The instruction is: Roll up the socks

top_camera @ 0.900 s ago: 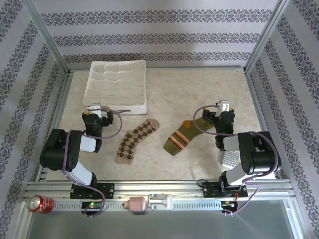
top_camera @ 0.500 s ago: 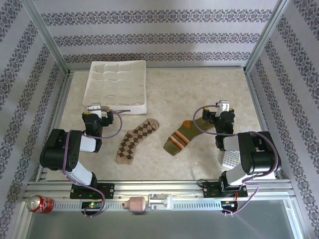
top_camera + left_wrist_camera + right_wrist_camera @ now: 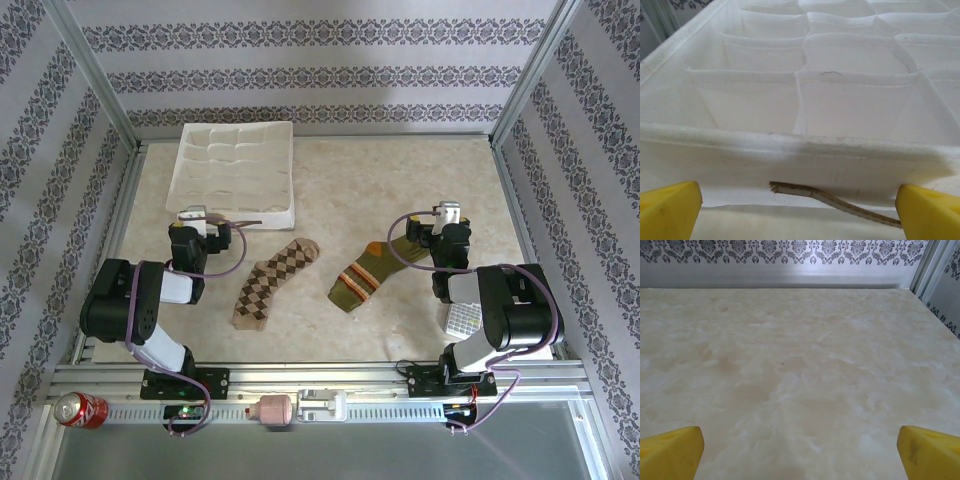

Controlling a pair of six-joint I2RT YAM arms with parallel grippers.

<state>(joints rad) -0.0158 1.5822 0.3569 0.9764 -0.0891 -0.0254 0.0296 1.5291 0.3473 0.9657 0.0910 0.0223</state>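
Top external view: knitted argyle sock (image 3: 264,283) and striped olive sock (image 3: 362,275) lie flat, apart, on open marbled table (image 3: 400,180). Left gripper (image 3: 800,210) gapes at the fabric organizer (image 3: 790,145) rim, possibly touching; right gripper (image 3: 800,450) gapes empty.

Eyes on my beige marbled table (image 3: 400,180). Far left, a white fabric organizer (image 3: 250,215) sits flat on it, compartments facing up. Right along the organizer's near wall lies a thin brown strip (image 3: 835,200), curving across the surface; I can't tell whether it touches the fabric. Mid-table, two socks lie flat and unrolled, side by side but apart: the argyle sock (image 3: 270,280) on the left, the olive-green sock (image 3: 365,275) with orange stripes on the right, both slanted. Near right, a small white gridded block (image 3: 463,322) rests on the marble.
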